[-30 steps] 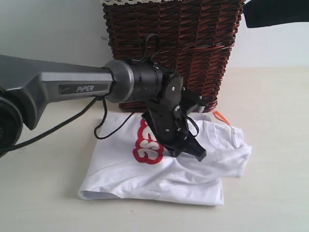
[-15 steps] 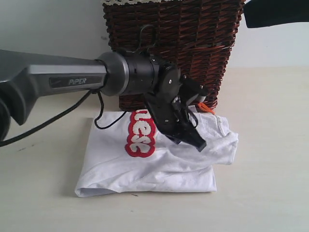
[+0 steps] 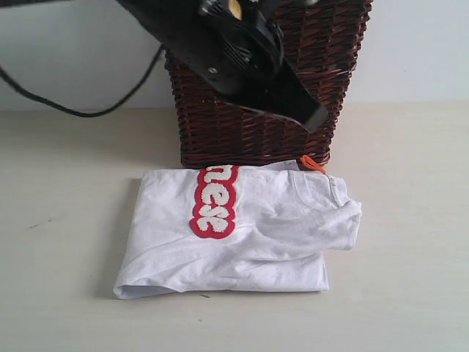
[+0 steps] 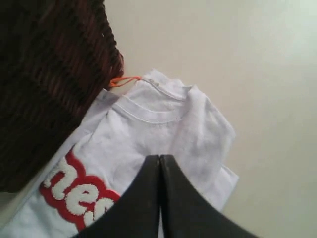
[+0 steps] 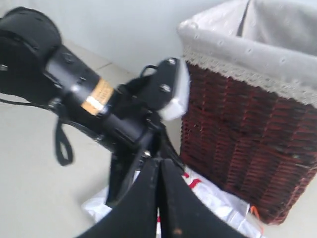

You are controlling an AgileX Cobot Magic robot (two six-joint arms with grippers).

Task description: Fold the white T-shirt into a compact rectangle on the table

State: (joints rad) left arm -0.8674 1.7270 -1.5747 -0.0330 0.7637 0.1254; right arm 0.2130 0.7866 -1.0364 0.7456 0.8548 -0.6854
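We are looking across a pale beige table [image 3: 410,220] with a plain light wall behind it and a dark wicker basket [image 3: 249,110] standing at the back. The basket's grey lace-trimmed lining [image 5: 247,44] is showing in the right wrist view. The white T-shirt [image 3: 271,227] is lying on the table just in front of the basket, its rear edge right at the basket's foot. It is already doubled into a rough rectangle, with the red-outlined lettering [image 3: 214,209] running along a fold and the orange tag [image 3: 311,163] poking out by the basket.

The left gripper [image 4: 159,161] is hanging above the shirt and clear of it. Its jaws are pressed together on nothing, and the collar [image 4: 148,111] is lying below them. The right gripper [image 5: 158,162] is also pinched closed and empty, held high and pointing toward the left arm [image 5: 89,94]. We are not seeing it in the exterior view.

We are judging the folding as nearly done, with neither claw holding cloth. The right side of the bundle is bulging and its layers are not lining up squarely. The next move, as we are reading it, calls for drawing the arms up and away and leaving the shirt as it lies. The basket is crowding the rear edge.
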